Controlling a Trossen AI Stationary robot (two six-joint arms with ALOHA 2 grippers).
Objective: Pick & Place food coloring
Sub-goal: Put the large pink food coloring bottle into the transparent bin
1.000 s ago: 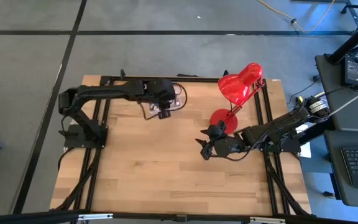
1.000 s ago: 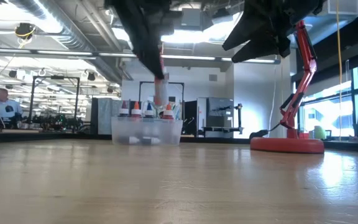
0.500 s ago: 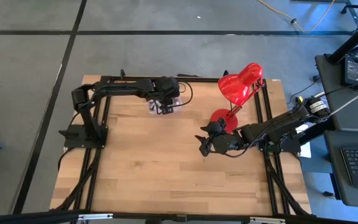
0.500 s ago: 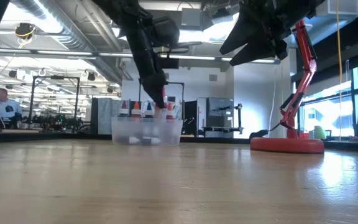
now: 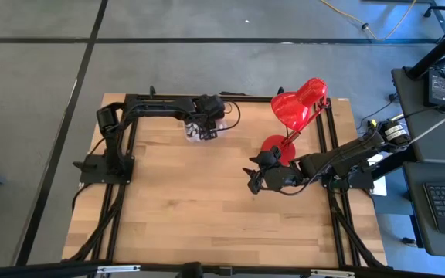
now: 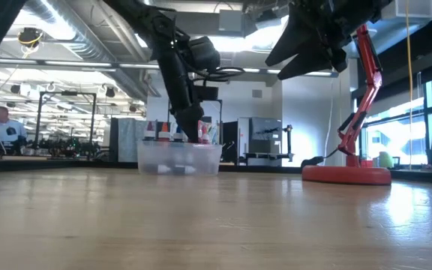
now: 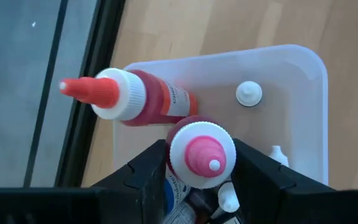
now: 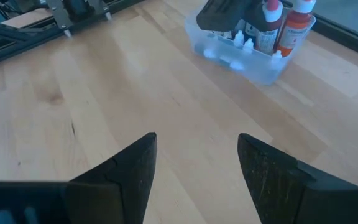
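A clear plastic box [image 5: 205, 130] stands at the table's far middle and holds several food coloring bottles [image 6: 163, 133]. My left gripper [image 7: 201, 149] reaches down into the box [image 7: 303, 56], shut on a dark red bottle with a white collar and pink tip [image 7: 202, 154]. Beside it an orange-capped red bottle [image 7: 148, 102] leans against the box wall. Small white-capped bottles [image 7: 248, 93] lie on the box floor. My right gripper [image 8: 197, 149] hovers open over bare wood at the table's right middle [image 5: 252, 184], with nothing between its fingers. My left gripper pinches the pink-tipped bottle between its two fingers, which lie on opposite sides of the body just under the white collar [image 7: 174, 163]. The fingers come from above, slanting down. The bottle stands upright inside the box with its tip up; its bottom is hidden.
A red desk lamp [image 5: 298, 104] stands with its round base [image 6: 347, 174] at the far right, close to my right arm. Black frame rails run along the table's left, right and far edges. Bare wood [image 5: 199, 208] fills the middle and near side.
My left gripper has moved down and toward the table's far edge, carrying the bottle from above the box into it. In the low view its fingers now stand among the bottles in the box. My right gripper has kept still.
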